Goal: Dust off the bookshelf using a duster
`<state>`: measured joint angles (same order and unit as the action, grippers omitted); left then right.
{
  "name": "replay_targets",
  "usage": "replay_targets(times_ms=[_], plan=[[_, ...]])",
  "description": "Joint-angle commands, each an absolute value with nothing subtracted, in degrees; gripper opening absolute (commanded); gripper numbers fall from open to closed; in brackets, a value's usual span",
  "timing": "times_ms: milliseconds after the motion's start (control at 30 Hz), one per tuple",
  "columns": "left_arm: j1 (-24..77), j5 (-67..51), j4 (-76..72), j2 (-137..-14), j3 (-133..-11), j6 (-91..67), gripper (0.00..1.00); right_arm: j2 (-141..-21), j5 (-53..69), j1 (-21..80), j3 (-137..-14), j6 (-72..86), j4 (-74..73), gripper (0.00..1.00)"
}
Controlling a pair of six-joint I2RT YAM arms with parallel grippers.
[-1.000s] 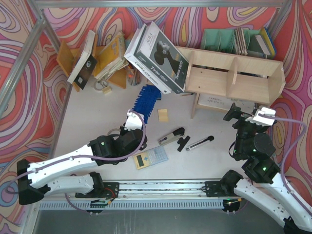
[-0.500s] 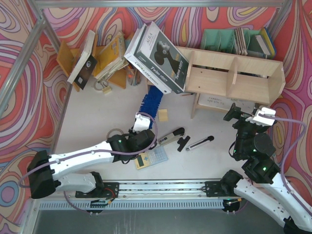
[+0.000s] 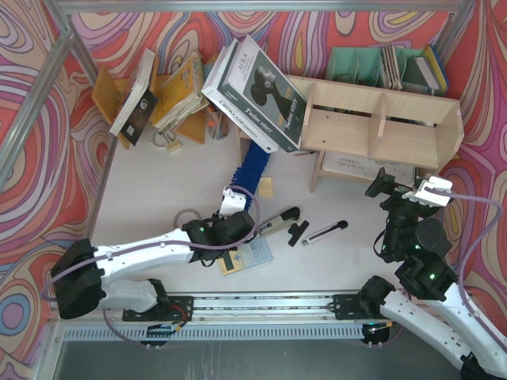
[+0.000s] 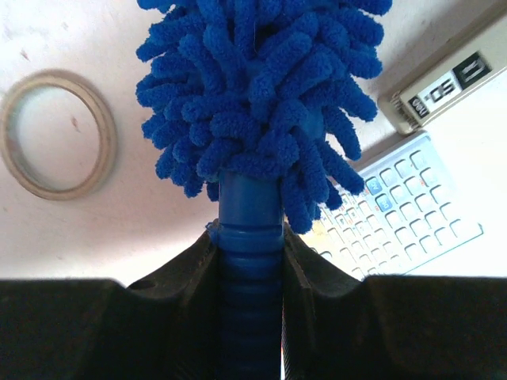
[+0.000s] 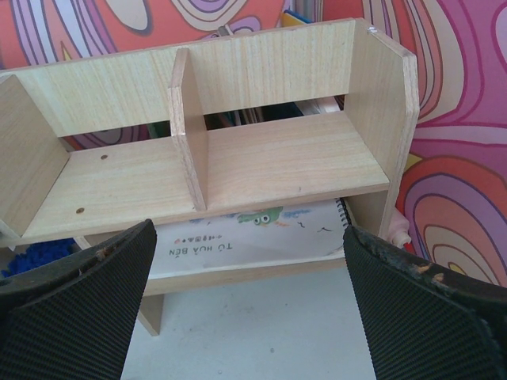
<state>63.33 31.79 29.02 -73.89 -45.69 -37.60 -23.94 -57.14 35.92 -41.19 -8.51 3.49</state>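
Note:
The duster's bright-blue fluffy head [image 3: 252, 168] points away from me, its tip near the boxed book at the bookshelf's left end. My left gripper [image 3: 234, 203] is shut on the duster's slim blue handle [image 4: 249, 229], with the head [image 4: 253, 87] filling the left wrist view above the fingers. The pale plywood bookshelf [image 3: 380, 119] stands at the back right. My right gripper [image 3: 400, 190] is open and empty in front of the shelf's right half. The right wrist view shows the shelf's compartments and divider [image 5: 261, 170] between its wide-apart fingers [image 5: 71, 309].
A large black-and-white box [image 3: 253, 91] leans on the shelf's left end. A calculator [image 3: 245, 255], a stapler-like tool [image 3: 277, 222], a pen-like stick [image 3: 325, 232], a tape ring [image 3: 188, 218] and a yellow note [image 3: 265, 187] lie on the table. A spiral book [image 5: 261, 229] lies under the shelf.
My left arm has moved down and slightly right with the duster, and the head has swung right to point more straight away. The right arm has barely moved.

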Motion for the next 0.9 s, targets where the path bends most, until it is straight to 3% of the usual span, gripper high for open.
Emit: replay_targets(times_ms=[0, 300, 867], plan=[[61.99, 39.98, 28.53, -66.93, -48.79, -31.55, 0.0, -23.33, -57.38, 35.6, -41.56, -8.17, 3.43, 0.89], [61.39, 43.02, 27.75, -58.45, -50.68, -25.2, 0.0, -23.34, -57.35, 35.6, -41.48, -8.09, 3.38, 0.89], [61.0, 34.05, 19.55, -72.58, -41.84, -37.14, 0.0, -23.82, -57.08, 35.6, -41.51, -8.17, 3.59, 0.89]])
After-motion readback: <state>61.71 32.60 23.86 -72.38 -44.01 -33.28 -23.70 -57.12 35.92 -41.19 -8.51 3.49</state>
